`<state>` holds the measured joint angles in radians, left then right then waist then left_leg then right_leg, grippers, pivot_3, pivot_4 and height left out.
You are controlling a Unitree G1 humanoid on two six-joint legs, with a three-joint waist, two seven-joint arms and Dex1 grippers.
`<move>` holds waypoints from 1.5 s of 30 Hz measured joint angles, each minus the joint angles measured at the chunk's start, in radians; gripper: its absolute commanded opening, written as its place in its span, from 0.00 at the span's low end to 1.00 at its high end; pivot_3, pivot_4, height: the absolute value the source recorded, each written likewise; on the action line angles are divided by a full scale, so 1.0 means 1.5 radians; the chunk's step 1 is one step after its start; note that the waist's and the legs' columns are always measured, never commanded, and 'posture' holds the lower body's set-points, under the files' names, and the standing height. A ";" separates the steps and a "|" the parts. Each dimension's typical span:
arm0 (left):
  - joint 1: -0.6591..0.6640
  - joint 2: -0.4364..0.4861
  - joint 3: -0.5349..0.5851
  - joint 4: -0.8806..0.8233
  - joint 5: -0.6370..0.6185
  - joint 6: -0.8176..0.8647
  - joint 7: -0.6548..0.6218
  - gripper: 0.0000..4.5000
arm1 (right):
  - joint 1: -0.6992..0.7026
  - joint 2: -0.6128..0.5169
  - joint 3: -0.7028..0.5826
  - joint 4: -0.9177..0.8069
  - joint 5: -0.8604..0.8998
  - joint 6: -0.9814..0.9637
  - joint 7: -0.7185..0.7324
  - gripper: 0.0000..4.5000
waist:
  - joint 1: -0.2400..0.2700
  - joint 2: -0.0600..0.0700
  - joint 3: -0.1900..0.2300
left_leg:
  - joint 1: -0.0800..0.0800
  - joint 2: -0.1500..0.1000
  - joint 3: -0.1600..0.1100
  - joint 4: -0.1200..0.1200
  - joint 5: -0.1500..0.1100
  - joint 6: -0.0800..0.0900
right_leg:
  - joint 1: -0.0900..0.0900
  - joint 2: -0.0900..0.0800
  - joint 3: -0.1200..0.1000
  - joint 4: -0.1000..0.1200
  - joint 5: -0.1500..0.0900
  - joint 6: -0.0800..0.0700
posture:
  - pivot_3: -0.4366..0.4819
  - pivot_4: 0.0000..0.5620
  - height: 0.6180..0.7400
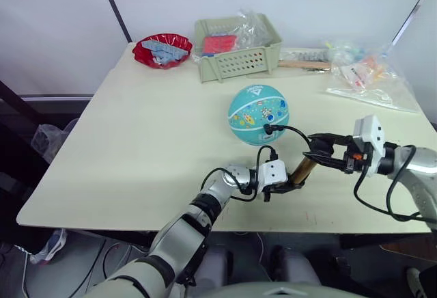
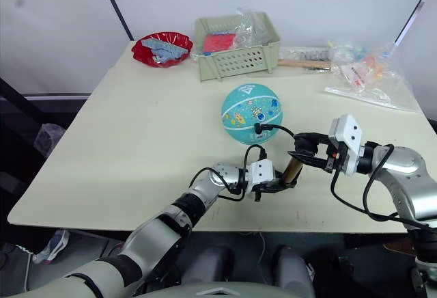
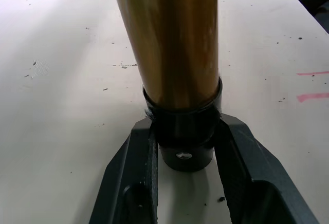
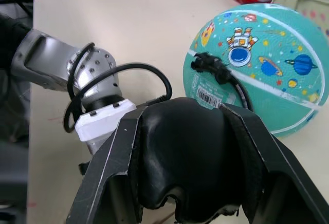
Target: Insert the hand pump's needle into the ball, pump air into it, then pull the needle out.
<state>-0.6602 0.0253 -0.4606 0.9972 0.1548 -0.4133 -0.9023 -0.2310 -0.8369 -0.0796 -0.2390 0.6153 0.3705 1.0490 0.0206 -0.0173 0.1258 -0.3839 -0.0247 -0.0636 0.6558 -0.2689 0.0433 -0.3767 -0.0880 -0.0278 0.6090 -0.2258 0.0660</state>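
Note:
The teal ball [image 1: 258, 114] rests on the table's middle, slightly right. A black hose fitting [image 4: 208, 63] sits pressed against the ball beside its barcode label, so the needle itself is hidden. The hose [image 1: 295, 132] loops back to the hand pump [image 1: 302, 170], which leans tilted in front of the ball. My left gripper [image 3: 186, 152] is shut on the pump's black bottom cap, down near the table surface. At the upper end, my right gripper [image 4: 182, 147] is shut around the pump's black handle [image 1: 321, 156].
A green basket [image 1: 239, 55], a red bowl [image 1: 162, 50], a wooden-handled tool [image 1: 304, 64] and plastic bags [image 1: 369, 72] line the table's far side. The table's front edge [image 1: 205, 228] runs just below my left gripper.

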 measured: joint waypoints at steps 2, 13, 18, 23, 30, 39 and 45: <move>-0.001 0.000 0.000 -0.001 0.000 0.000 -0.004 0.24 | -0.015 -0.018 -0.026 -0.016 0.035 0.034 0.007 0.36 | 0.001 0.000 0.001 | -0.001 0.000 0.000 0.000 0.000 0.000 | 0.000 0.000 0.000 0.000 0.000 0.000 | 0.48 0.27 1.00; -0.002 0.000 0.002 -0.002 0.000 0.000 -0.005 0.24 | -0.132 -0.116 -0.137 -0.050 0.190 0.193 0.005 0.36 | 0.001 0.001 0.004 | -0.001 0.000 0.000 0.000 0.000 0.000 | -0.001 -0.001 0.000 0.000 0.000 0.000 | 0.48 0.27 1.00; -0.002 0.000 0.002 -0.002 0.000 -0.001 -0.004 0.24 | -0.145 -0.121 -0.141 -0.052 0.201 0.221 -0.008 0.36 | 0.001 0.000 0.005 | -0.002 0.000 0.000 0.000 0.000 0.000 | -0.001 -0.001 0.000 0.000 0.000 0.000 | 0.48 0.27 1.00; 0.000 0.000 0.002 -0.002 0.000 -0.001 -0.002 0.24 | -0.127 -0.118 -0.141 -0.057 0.177 0.199 0.004 0.36 | 0.001 0.000 0.004 | -0.001 0.000 0.000 0.000 0.000 0.000 | -0.001 -0.001 0.000 0.000 0.000 0.000 | 0.48 0.27 1.00; 0.012 0.006 0.002 0.004 0.001 0.001 0.012 0.24 | -0.018 -0.023 -0.072 -0.056 0.064 0.040 0.007 0.36 | -0.003 -0.011 -0.006 | 0.003 0.001 0.000 -0.001 0.000 0.000 | 0.002 -0.001 0.000 0.000 -0.001 0.001 | 0.48 0.27 1.00; 0.016 0.009 0.002 0.005 0.001 0.002 0.019 0.24 | 0.036 0.065 0.028 0.025 -0.059 -0.116 0.003 0.36 | -0.004 -0.010 -0.010 | 0.004 0.002 -0.001 0.000 0.000 0.000 | 0.002 0.000 0.002 0.000 0.000 0.001 | 0.48 0.27 1.00; 0.016 0.005 0.001 0.005 0.001 0.002 0.019 0.24 | 0.043 0.075 0.052 0.059 -0.094 -0.161 0.008 0.36 | -0.003 -0.008 -0.010 | 0.004 0.001 -0.001 0.000 0.000 0.000 | 0.002 0.001 0.002 0.000 0.000 0.000 | 0.48 0.27 1.00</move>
<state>-0.6365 0.0323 -0.4595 1.0040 0.1569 -0.4100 -0.8742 -0.1661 -0.7241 -0.0012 -0.1512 0.4744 0.1284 1.0604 0.0159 -0.0299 0.1112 -0.3781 -0.0239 -0.0645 0.6552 -0.2690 0.0429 -0.3737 -0.0868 -0.0252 0.6090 -0.2253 0.0666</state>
